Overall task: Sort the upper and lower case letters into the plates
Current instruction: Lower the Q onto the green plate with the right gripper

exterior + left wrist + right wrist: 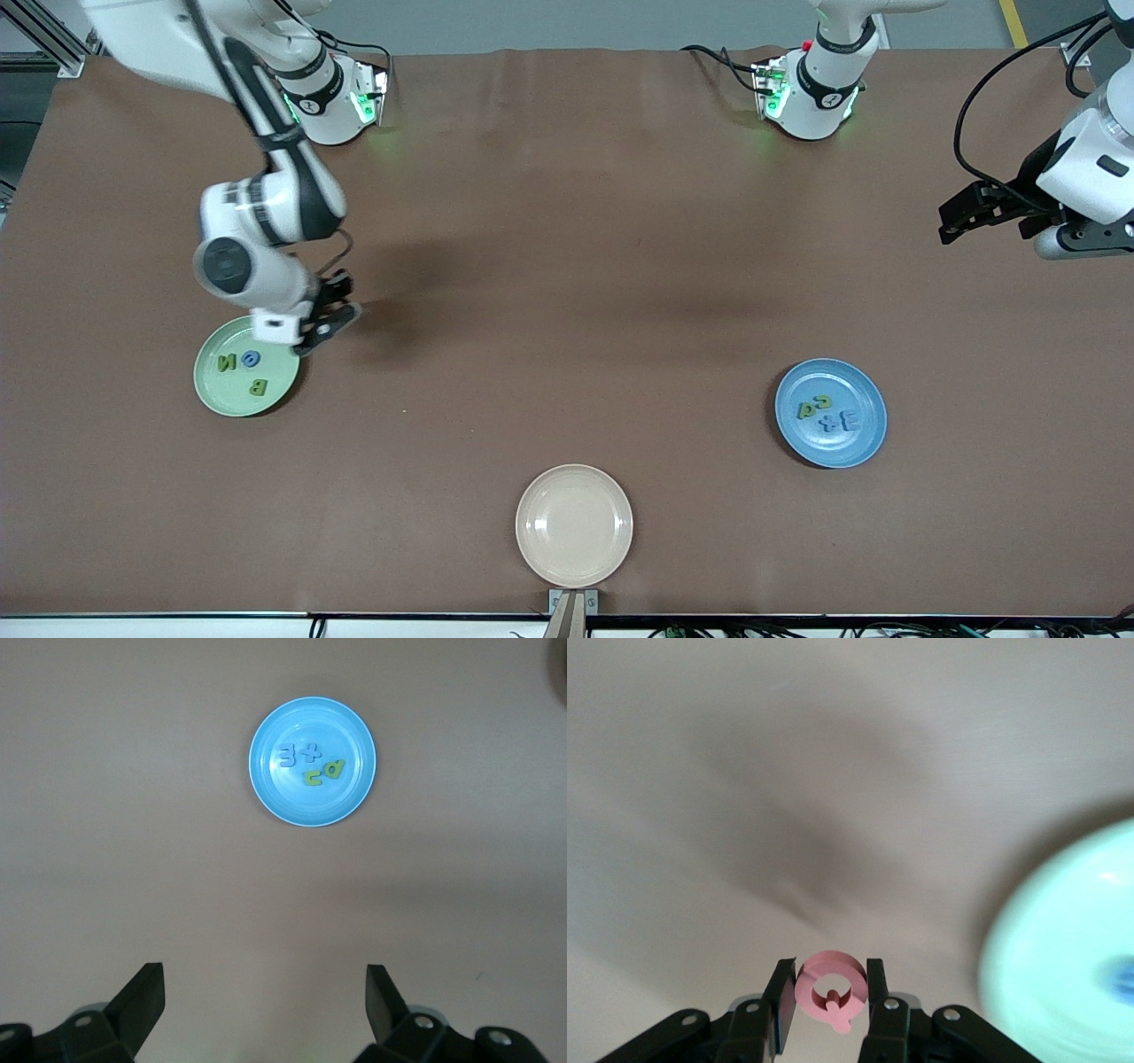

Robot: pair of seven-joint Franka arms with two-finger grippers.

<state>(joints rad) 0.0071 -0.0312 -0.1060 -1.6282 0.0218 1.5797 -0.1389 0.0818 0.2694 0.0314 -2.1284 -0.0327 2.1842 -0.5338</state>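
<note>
Glossy plates (pixel 833 443) (plastic-looking) on matt brown table (pixel 567 266).

front view: set high across the surface (pixel 567 221), facing both arm bases along the top edge, looking steeply down, far enough to take in the pale green plate (pixel 213 390), the blue plate (pixel 864 443) and the beige plate (pixel 611 549) at once.

left wrist view: mounted above the left gripper (pixel 266 1010), held high, looking down past its spread fingers (pixel 142 997) onto the blue plate (pixel 354 788); shares that plate with the front view.

right wrist view: mounted on the right gripper (pixel 831 997), much closer to the surface, catching only a blurred edge of the pale green plate (pixel 1045 939), shared with the front view.
</note>
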